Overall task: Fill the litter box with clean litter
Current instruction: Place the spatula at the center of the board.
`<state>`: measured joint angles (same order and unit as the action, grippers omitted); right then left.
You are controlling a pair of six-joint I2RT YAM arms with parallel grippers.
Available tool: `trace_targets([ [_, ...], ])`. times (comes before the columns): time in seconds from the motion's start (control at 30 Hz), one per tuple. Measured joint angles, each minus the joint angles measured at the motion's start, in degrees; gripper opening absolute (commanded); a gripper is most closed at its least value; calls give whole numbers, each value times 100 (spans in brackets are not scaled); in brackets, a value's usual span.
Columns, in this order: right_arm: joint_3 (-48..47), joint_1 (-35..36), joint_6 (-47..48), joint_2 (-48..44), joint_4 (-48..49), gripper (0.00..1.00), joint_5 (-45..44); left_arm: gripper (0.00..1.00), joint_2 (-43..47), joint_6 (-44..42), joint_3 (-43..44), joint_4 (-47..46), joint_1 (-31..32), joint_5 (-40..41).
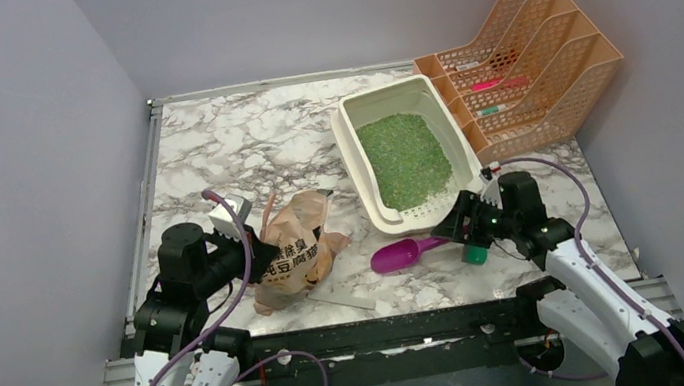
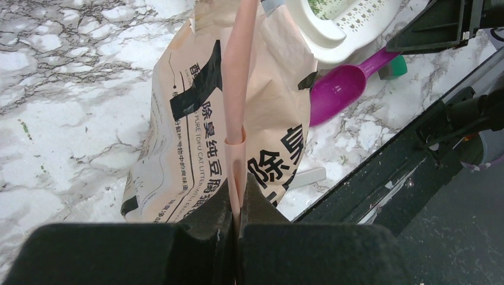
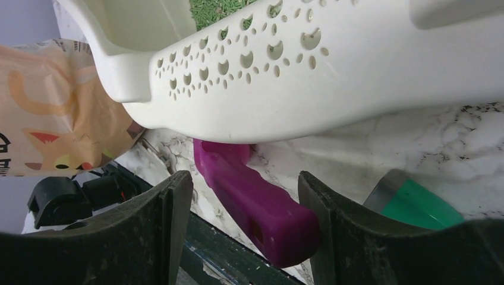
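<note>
The cream-white litter box (image 1: pixel 348 142) stands at the back right of the marble table, its floor covered with green clean litter (image 1: pixel 404 159). From the right wrist, its perforated wall (image 3: pixel 333 77) looms close, with litter (image 3: pixel 214 7) showing over the rim. My right gripper (image 1: pixel 454 228) (image 3: pixel 242 184) is open at the box's near end. The magenta scoop's handle (image 3: pixel 261 214) lies between its fingers, against the right one, with a gap on the left. My left gripper (image 1: pixel 251 256) (image 2: pixel 239 208) is shut on the pink handle strip of the tan paper bag (image 1: pixel 296 250) (image 2: pixel 178 136).
The scoop (image 1: pixel 402 254) (image 2: pixel 339 89) lies on the table between the bag and the box. A green-capped object (image 1: pixel 475 255) (image 3: pixel 416 205) sits beside my right gripper. An orange mesh file rack (image 1: pixel 521 57) stands right of the box. A flat pale strip (image 1: pixel 343 299) lies under the bag.
</note>
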<state>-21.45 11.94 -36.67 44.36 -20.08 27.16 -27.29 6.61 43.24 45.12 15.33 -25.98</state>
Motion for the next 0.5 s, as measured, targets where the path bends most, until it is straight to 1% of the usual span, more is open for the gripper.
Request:
trace_targets([
  [0.2,-7,0,28,11,-105,78,-111,0,-2,0,0,0,0,0],
  [0.23,-28,0,28,13,-160,80,-160,0,-2,0,0,0,0,0],
  [0.27,-76,0,31,20,-243,85,-219,0,-4,2,0,0,0,0],
  [0.3,-138,0,31,24,-295,86,-271,0,-7,0,0,0,0,0],
  [0.37,-302,0,35,22,-385,88,-426,0,-20,0,0,-2,0,0],
  [0.5,-678,0,33,20,-505,89,-732,0,-24,0,0,-2,0,0],
])
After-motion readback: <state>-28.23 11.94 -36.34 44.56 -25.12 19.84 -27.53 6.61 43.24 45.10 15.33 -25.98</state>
